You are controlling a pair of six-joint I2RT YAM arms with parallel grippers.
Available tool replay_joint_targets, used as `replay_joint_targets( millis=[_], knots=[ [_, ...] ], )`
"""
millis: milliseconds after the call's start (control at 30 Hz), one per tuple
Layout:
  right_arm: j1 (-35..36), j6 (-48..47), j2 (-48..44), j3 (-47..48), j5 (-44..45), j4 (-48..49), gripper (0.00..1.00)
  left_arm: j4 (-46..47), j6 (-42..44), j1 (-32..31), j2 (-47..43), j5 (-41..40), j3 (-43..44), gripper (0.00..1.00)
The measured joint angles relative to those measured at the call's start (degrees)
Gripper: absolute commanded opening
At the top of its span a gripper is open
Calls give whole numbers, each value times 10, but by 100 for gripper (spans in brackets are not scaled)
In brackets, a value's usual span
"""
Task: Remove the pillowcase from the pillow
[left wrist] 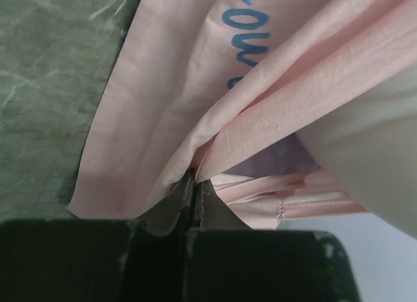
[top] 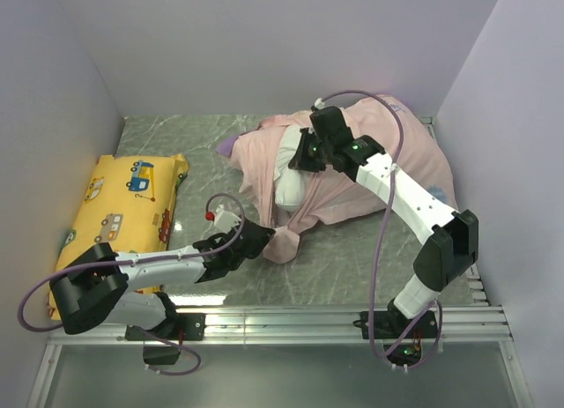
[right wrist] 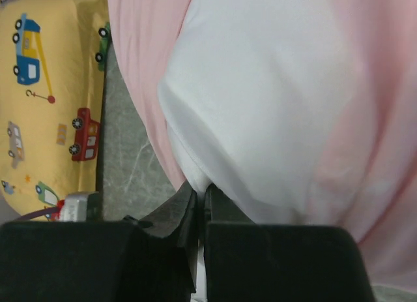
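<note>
Top external shows the pillow (top: pixel 293 189) partly inside the pillowcase (top: pixel 339 203).

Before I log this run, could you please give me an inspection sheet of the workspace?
Surface: grey marbled table.
Job's things: pillowcase, pale pink inside showing, bunched around the white pillow, which pokes out.
Clutter: yellow vehicle-print cushion at left.
Grippers: left gripper shut on the pillowcase; right gripper shut on the pillow.
Cables: purple cables loop from both arms.
Surroundings: lilac walls; metal rails at near edge.
</note>
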Motion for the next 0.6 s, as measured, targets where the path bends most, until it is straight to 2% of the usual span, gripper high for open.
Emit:
replay_joint_targets(
  millis=[100,267,400,533,600],
  knots=[
    [-8,4,0,2,-15,-4,0,19,-8,0,1,6,-18,3],
    [-8,9,-4,-21,-40,19,0,31,-7,3,2,10,-24,0],
    [-7,23,-54,-129,-77,97,0,35,22,53,24,51,-24,1],
    [14,27,-159,-269,-97,173,0,50,63,138,43,108,-23,0],
    [32,32,-209,-327,-107,202,0,41,88,156,54,122,-7,0]
  ],
)
